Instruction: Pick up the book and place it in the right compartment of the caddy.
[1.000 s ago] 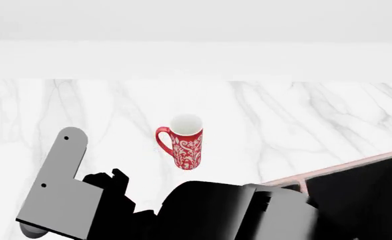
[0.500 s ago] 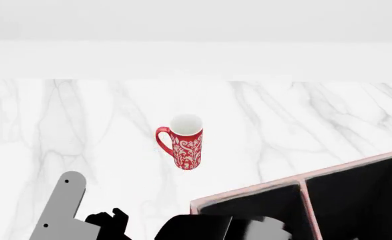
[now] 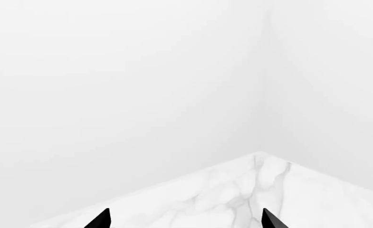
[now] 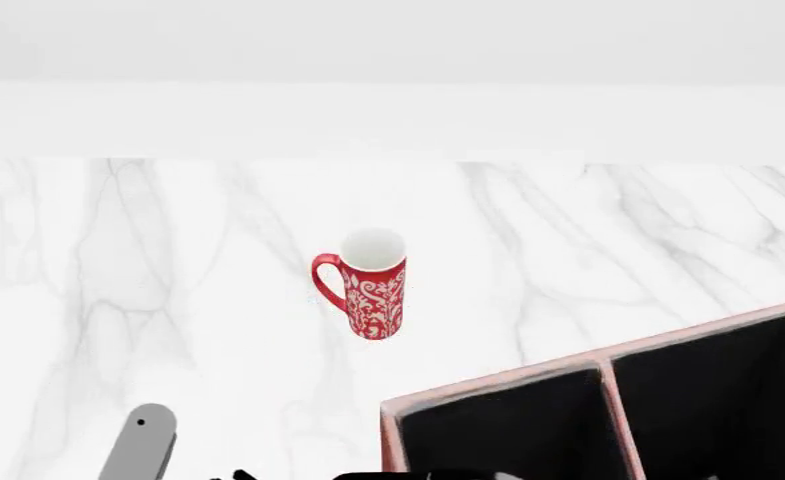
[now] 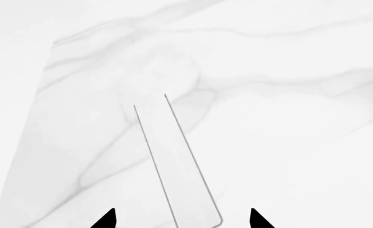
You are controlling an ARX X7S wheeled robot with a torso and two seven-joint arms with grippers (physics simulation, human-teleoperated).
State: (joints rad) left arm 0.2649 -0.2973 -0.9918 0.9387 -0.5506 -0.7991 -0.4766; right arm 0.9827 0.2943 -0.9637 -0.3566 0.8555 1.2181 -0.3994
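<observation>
Caddy beside unlabelled mug; left pincer and right pincer released.

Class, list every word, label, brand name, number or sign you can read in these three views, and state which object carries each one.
None: no readable text appears in any view.
The red mug carries only a white floral pattern, no letters.
The caddy has a plain pink rim and a black interior, unmarked.
The marble table shows only grey veining.
The wrist views show bare marble, white walls and black gripper tips, all unmarked.
</observation>
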